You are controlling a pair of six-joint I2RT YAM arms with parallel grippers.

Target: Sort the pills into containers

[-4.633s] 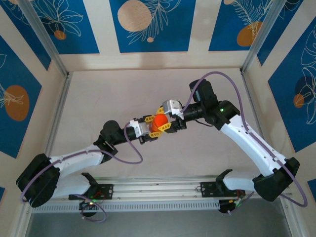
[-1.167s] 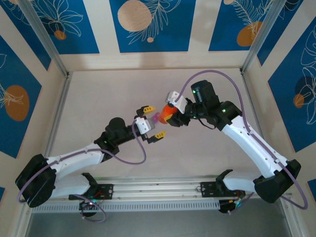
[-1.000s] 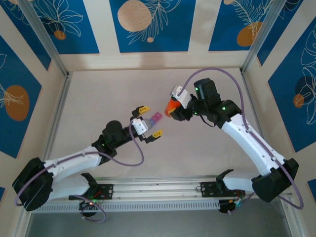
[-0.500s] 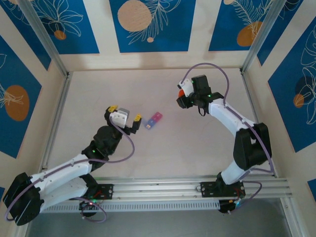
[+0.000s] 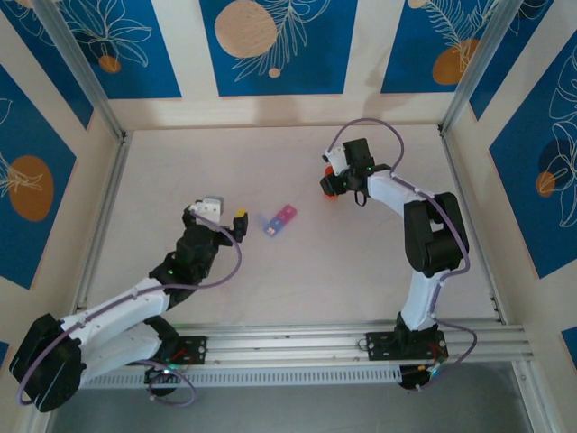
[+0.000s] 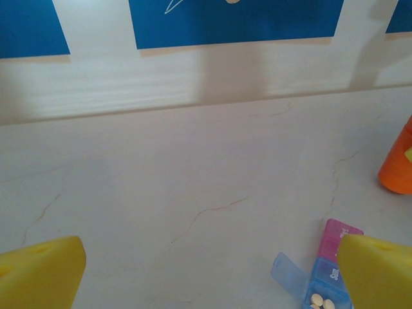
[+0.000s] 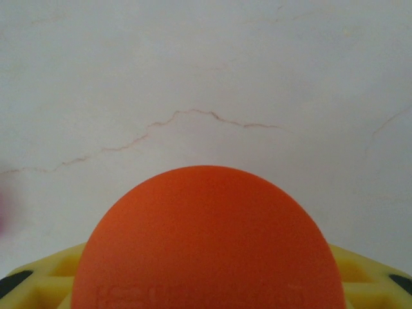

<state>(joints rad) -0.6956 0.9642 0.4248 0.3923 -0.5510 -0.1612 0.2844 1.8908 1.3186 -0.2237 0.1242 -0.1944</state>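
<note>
Containers (image 5: 280, 219) lie mid-tabletop (image 5: 180, 162) as one joined strip, blue box lid flipped open, pale pills (image 6: 320, 300) inside it. Left gripper (image 5: 216, 213) sits near the strip's left, jaws wide apart. Right gripper (image 5: 334, 180) is clamped on orange bottle (image 5: 331, 188), back-right of the strip, apart from it.

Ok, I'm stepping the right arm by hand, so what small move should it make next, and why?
Probably open the right claw and let go of the bottle. The bottle looks set down on the table, off to the side of the pill box, whose blue lid is up with white pills inside, so pouring seems done.
</note>
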